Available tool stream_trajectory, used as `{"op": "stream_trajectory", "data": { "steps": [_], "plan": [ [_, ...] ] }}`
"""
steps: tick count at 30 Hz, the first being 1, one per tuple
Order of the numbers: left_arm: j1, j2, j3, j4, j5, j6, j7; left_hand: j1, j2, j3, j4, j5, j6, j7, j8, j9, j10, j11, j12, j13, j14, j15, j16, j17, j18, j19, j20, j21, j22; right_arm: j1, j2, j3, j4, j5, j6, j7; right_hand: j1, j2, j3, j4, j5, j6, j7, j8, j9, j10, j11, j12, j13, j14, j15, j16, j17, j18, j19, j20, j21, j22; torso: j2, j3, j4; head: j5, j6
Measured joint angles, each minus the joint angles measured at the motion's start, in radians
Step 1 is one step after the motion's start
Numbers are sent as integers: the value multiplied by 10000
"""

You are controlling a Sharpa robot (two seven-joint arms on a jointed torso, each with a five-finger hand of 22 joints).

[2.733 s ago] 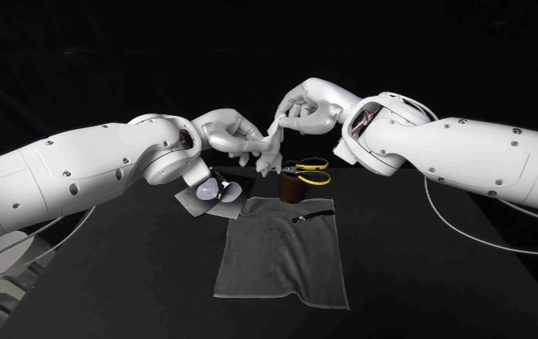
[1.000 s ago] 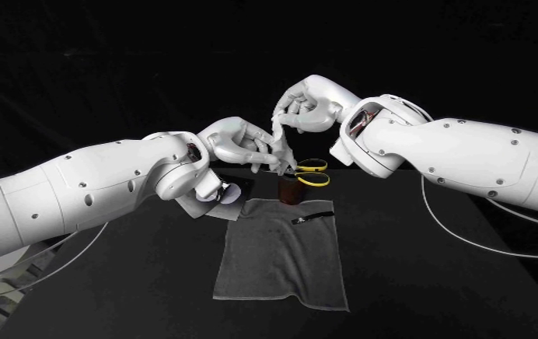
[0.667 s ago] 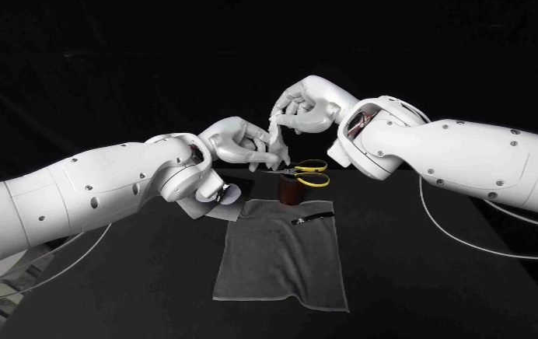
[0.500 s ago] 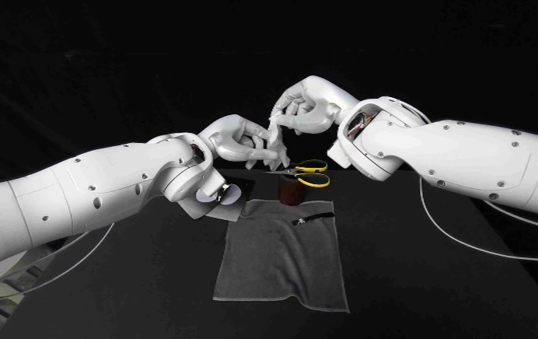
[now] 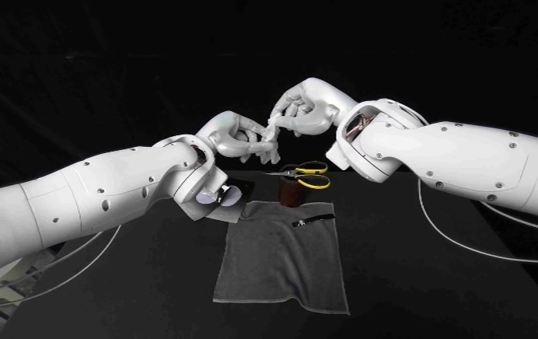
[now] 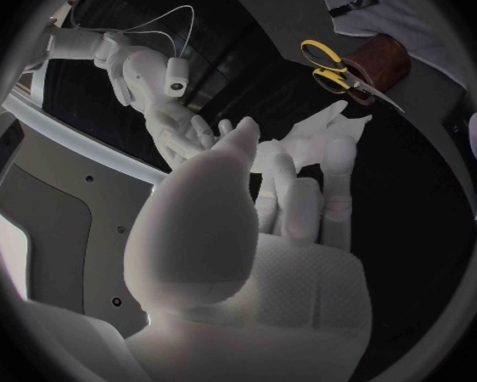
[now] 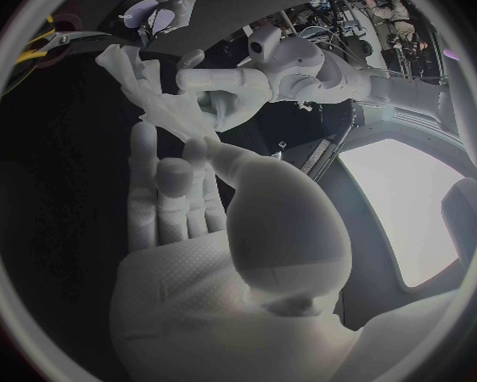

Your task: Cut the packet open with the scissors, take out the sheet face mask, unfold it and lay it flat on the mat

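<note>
The folded white sheet mask (image 5: pixel 269 128) hangs in the air between my two hands, above the far end of the grey mat (image 5: pixel 281 255). My right hand (image 5: pixel 301 110) pinches its upper end and my left hand (image 5: pixel 240 136) grips it from below. In the left wrist view the mask (image 6: pixel 326 136) sticks out past my left hand (image 6: pixel 255 221). In the right wrist view it (image 7: pixel 143 83) runs between my right hand (image 7: pixel 191 216) and my left hand (image 7: pixel 233 83). The yellow-handled scissors (image 5: pixel 304 174) rest on a brown holder (image 5: pixel 291 192). The cut silver packet (image 5: pixel 212 197) lies left of the mat.
A small dark strip (image 5: pixel 314 217) lies on the mat's far right corner. The brown holder stands at the mat's far edge, directly under the hands. Black table (image 5: pixel 426 277) spreads on both sides of the mat.
My left hand has moved level towards the right hand, and the mask's long hanging end has been gathered up into a short bundle between them. The right hand has barely moved.
</note>
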Motion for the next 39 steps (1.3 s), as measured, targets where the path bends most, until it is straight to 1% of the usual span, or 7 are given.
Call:
{"op": "stream_trajectory", "data": {
  "steps": [7, 11, 15, 19, 30, 35, 39],
  "plan": [
    [-60, 78, -8, -121, -101, -407, -166, 2, 3, -28, -29, 0, 0, -1, 0, 1, 0, 1, 1, 9, 39, 2, -1, 0, -1, 16, -17, 0, -1, 0, 39, 1, -36, 39, -46, -22, 0, 0, 30, -31, -7, 0, 1, 0, 0, 4, 3, 0, 0, 36, -36, 42, -2, -6, 0, 0, 0, 18, 0, -1, 0, 10, 33],
    [-83, 109, -14, -174, -163, -577, -256, 364, 240, -24, -33, 0, 189, -43, 132, 53, 51, -50, 37, 30, 121, -53, -1, 82, -3, 130, -52, 80, 0, 0, 55, 3, -60, 52, -72, -31, 0, 0, 32, -33, -8, 0, 2, 0, 0, 6, 3, 0, -1, 36, -36, 41, -4, -10, 0, 0, 0, 22, 0, 2, 0, 12, 36],
    [-111, 146, -20, -235, -197, -739, -323, 789, 666, 384, -97, 0, 457, -134, 274, 94, 170, -122, 37, 133, 218, -106, -36, 184, -4, 218, -112, 204, 82, 0, 64, 7, -62, 62, -91, -34, 0, 0, 36, -30, -9, -1, 3, 0, 0, 9, 3, 0, -3, 36, -36, 41, -5, -67, -1, 1, 0, 22, 1, 3, 0, 19, 33],
    [-135, 173, -25, -285, -177, -875, -332, 950, 913, 741, -43, 0, 648, -181, 363, 116, 233, -160, -36, 145, 283, -144, -69, 245, -4, 254, -149, 232, 121, 0, 64, 8, -63, 71, -98, -39, 0, 0, 59, -7, -24, -1, 4, 0, 0, 34, -1, -1, -5, 36, -36, 41, -4, -69, -1, 1, -1, 22, 2, 2, -4, 20, 25],
    [-169, 196, -25, -199, 23, -971, 31, 904, 1232, 1348, -16, -5, 1106, -248, 688, 223, 398, -250, -213, 213, 336, -198, -119, 293, -6, 268, -163, 232, 130, 0, 106, 10, -230, 104, -84, -73, -1, -1, 83, -30, 18, 15, 27, 0, 0, 38, 5, -14, -6, 36, -35, 40, -4, -74, -1, 1, -1, 24, 0, 3, -6, 14, 12],
    [-186, 110, -25, -86, 115, -768, 316, 1101, 1157, 2158, -373, -13, 838, -99, 734, 374, 141, -160, -621, -120, 198, -208, -235, -10, -70, 71, -268, 130, 119, 0, 100, 10, -295, 118, -72, -100, -1, -1, 83, -30, 18, 32, 29, 0, 0, 50, 18, -16, -9, 36, -34, 40, -6, -78, -1, 1, -1, 28, 0, 5, -11, -2, 27],
    [-208, -41, -22, -4, 198, -300, 541, 1069, 352, 4107, -1226, -36, 55, 139, 106, 19, -230, 187, -679, -108, -716, 46, -442, -1069, -60, -1094, -179, 12, 363, -1, 78, 10, -298, 125, -65, -125, -2, -2, 83, -30, 17, 44, 16, 0, -1, 50, 19, -17, -12, 36, -34, 39, -6, 25, -1, 1, 40, 28, 0, 8, -11, -13, 33]
  ]
}}
